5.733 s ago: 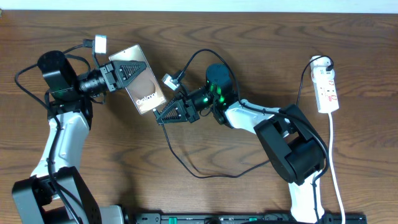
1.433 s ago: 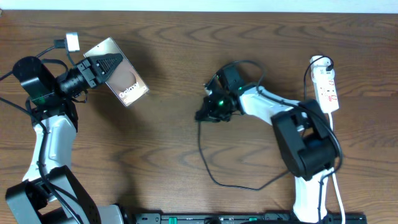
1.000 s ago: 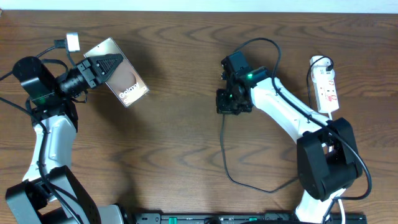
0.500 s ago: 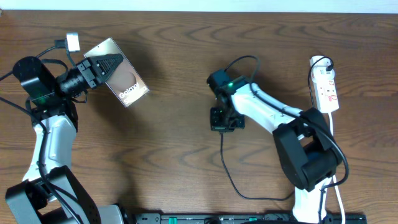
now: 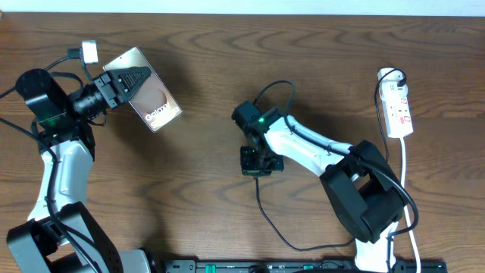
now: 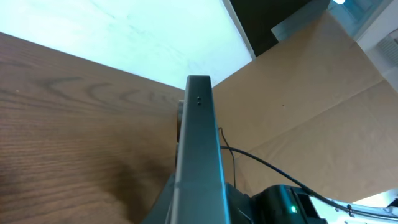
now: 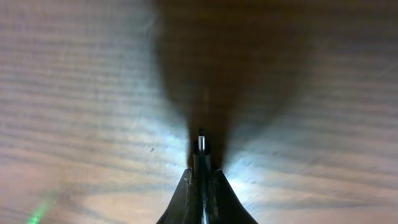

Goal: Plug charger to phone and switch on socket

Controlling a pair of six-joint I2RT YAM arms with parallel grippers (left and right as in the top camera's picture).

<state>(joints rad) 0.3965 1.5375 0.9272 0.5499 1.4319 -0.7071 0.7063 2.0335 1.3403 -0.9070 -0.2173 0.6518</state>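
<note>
My left gripper is shut on the phone and holds it above the table at the upper left, its tan "Galaxy" screen up. In the left wrist view the phone stands edge-on between the fingers. My right gripper points down at mid-table, shut on the charger plug; its metal tip sticks out past the fingers just above the wood. The thin black charger cable trails from it toward the front edge. The white socket strip lies at the far right, away from both grippers.
The socket's white cord runs down the right side to the front edge. A brown cardboard panel stands beyond the table in the left wrist view. A black rail lies along the front edge.
My right gripper has swung left and toward the front with the charger plug, dragging the cable. The left gripper and phone have stayed put over the last second.
</note>
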